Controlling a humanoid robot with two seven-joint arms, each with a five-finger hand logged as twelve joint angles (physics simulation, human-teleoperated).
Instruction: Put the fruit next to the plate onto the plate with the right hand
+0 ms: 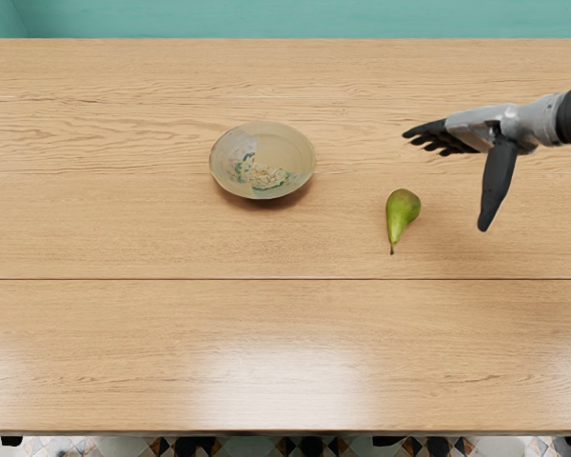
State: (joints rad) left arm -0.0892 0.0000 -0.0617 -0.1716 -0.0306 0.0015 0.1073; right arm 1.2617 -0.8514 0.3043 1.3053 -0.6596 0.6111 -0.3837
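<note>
A green pear [401,212] lies on its side on the wooden table [124,314], stem pointing toward the near edge. Left of it, a hand's width away, sits a pale patterned plate [232,143]. My right hand [462,162] reaches in from the right edge and hovers up and to the right of the pear, not touching it. Its fingers [426,133] stretch out toward the left and the thumb [495,190] points down; it is open and holds nothing.
The table's far edge meets a teal wall [285,17]. A seam [171,278] runs across the tabletop below the pear. Below the near edge a tiled floor [266,446] shows.
</note>
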